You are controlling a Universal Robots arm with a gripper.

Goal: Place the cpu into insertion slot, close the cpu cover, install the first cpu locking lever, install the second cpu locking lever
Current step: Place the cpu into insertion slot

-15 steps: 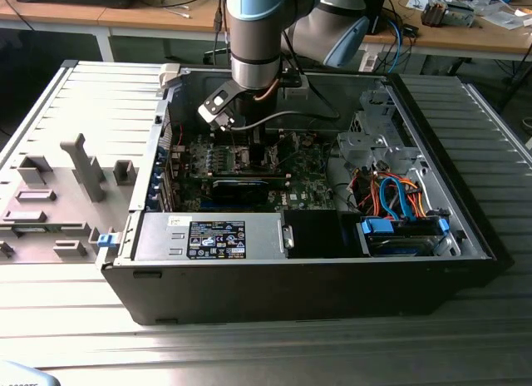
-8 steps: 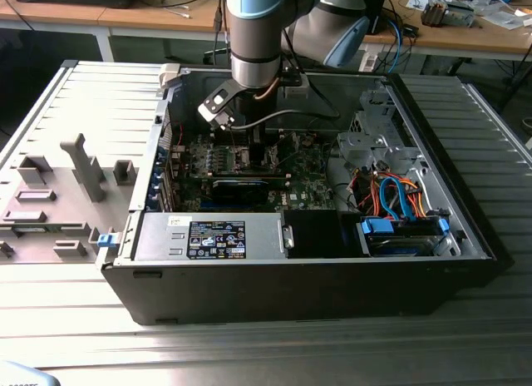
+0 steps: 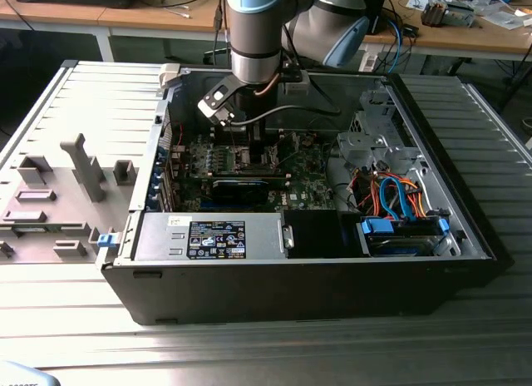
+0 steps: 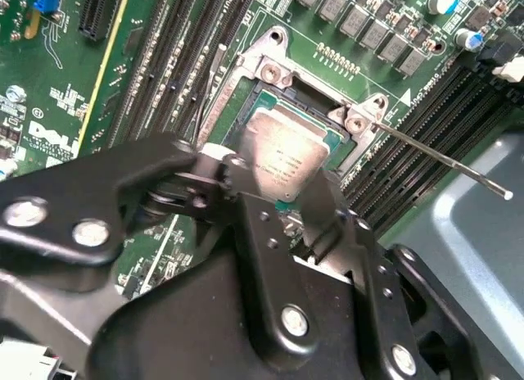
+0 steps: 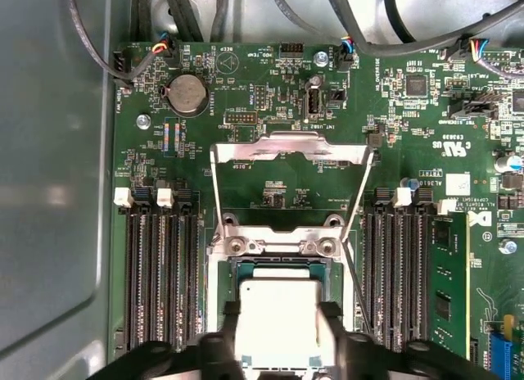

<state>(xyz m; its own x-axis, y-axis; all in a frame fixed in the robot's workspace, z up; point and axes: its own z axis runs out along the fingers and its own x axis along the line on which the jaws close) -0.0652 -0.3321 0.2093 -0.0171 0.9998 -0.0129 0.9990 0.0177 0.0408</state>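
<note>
gripper (image 5: 280,314) closes in on opposite edges of the cpu (image 4: 288,155) over the insertion slot (image 5: 278,247), cpu cover (image 5: 288,147) up. Light, stiff, likely fragile underneath: edge hold only.

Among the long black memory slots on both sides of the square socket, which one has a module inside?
The outermost slot, farthest from the grey case wall: it holds a green memory module. The other slots stand empty.

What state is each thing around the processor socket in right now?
insertion slot, uncovered
cpu cover, swung open
cpu, low in the insertion slot, not yet gripped
gripper, jaws closing around the cpu
locking lever, released, sticking out free
</note>
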